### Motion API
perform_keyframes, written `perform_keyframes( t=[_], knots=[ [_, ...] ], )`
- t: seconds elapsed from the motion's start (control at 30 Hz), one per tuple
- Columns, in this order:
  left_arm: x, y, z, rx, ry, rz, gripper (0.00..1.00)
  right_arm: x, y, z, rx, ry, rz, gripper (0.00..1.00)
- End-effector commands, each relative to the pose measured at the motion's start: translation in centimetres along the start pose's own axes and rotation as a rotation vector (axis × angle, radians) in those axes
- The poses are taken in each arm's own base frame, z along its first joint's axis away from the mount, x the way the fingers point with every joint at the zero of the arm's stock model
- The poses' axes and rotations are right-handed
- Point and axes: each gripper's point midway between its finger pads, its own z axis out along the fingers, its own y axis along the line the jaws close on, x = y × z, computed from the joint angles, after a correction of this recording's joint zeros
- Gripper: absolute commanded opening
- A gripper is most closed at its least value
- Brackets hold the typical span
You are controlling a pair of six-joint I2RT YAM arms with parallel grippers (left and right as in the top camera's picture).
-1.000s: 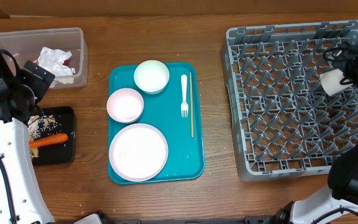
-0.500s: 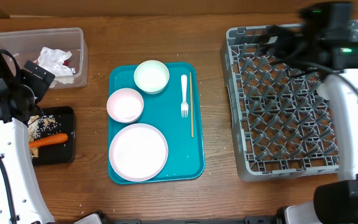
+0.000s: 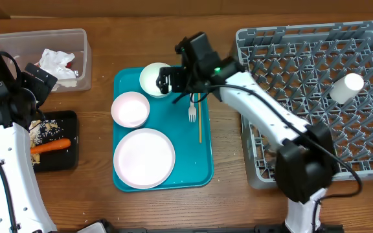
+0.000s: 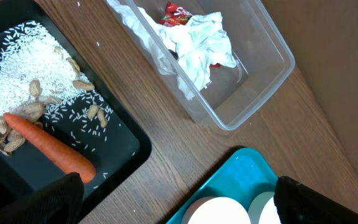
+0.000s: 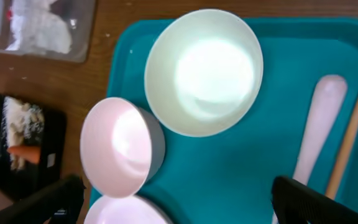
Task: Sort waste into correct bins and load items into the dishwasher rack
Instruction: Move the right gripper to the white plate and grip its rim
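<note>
**A:** Where is the right arm at the moment?

**B:** The right gripper [image 3: 177, 87] hangs over the far end of the teal serving tray [image 3: 193, 162], at the right rim of the pale white bowl [image 3: 153, 77]. Its fingers [image 5: 48, 202] are spread wide and nothing sits between them, so it is released and carries nothing.

**A:** And the left one?

**B:** The left gripper [image 4: 178, 190] is over at the left of the table, above the wood between the clear tub [image 4: 253, 87] and the black tray [image 4: 135, 146]. It is released too, with nothing in it.

**A:** Where is the waste?

**B:** The crumpled napkins [image 4: 194, 46] and the red wrapper [image 4: 178, 10] lie inside the clear tub, at the far left. The carrot [image 4: 48, 146] lies in the black tray just nearer, with rice [image 4: 23, 56] and peanuts in their shells scattered beside it.

**A:** And the dishes?

**B:** Most are on the teal tray. The pink bowl [image 3: 130, 108] sits at its left side, just near of the white bowl. The plate [image 3: 144, 157] fills the near left part. The fork [image 3: 192, 113] lies to the right, its handle partly under the gripper. The chopsticks [image 3: 199, 123] lie just right of the fork and parallel to it. I cannot tell whether that is one stick or two.

**A:** Anything in the rack?

**B:** The small cup [image 3: 346, 87] rests among the pegs toward the far right of the dishwasher rack [image 3: 342, 142].
</note>
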Motion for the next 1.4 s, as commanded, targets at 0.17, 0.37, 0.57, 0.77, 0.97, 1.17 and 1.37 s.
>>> perform_keyframes(
  t=[0.17, 0.37, 0.57, 0.77, 0.97, 1.17, 1.37],
  knots=[
    [-0.4, 0.2, -0.2, -0.008, -0.017, -0.014, 1.0, -0.1, -2.3, 4.9, 0.051, -0.013, 0.18, 0.88],
    [-0.4, 0.2, -0.2, -0.008, -0.017, -0.014, 1.0, 0.1, -2.5, 5.5, 0.055, -0.006, 0.182, 0.86],
    [-0.4, 0.2, -0.2, -0.008, -0.016, -0.014, 1.0, 1.4, -4.0, 5.4, 0.129, 0.033, 0.198, 0.86],
    [-0.4, 0.2, -0.2, -0.008, -0.016, -0.013, 1.0, 3.0, -2.2, 2.4, 0.036, 0.145, 0.072, 0.95],
    [-0.4, 0.2, -0.2, -0.008, -0.016, -0.013, 1.0, 9.6, -1.3, -0.2, 0.003, 0.4, -0.244, 1.0],
    [-0.4, 0.2, -0.2, -0.008, -0.016, -0.013, 0.99, 14.5, 0.1, 1.3, -0.001, 0.502, -0.329, 0.8],
    [-0.4, 0.2, -0.2, -0.008, -0.016, -0.013, 1.0, 17.2, 0.3, 2.7, 0.026, 0.526, -0.35, 0.76]
  ],
)
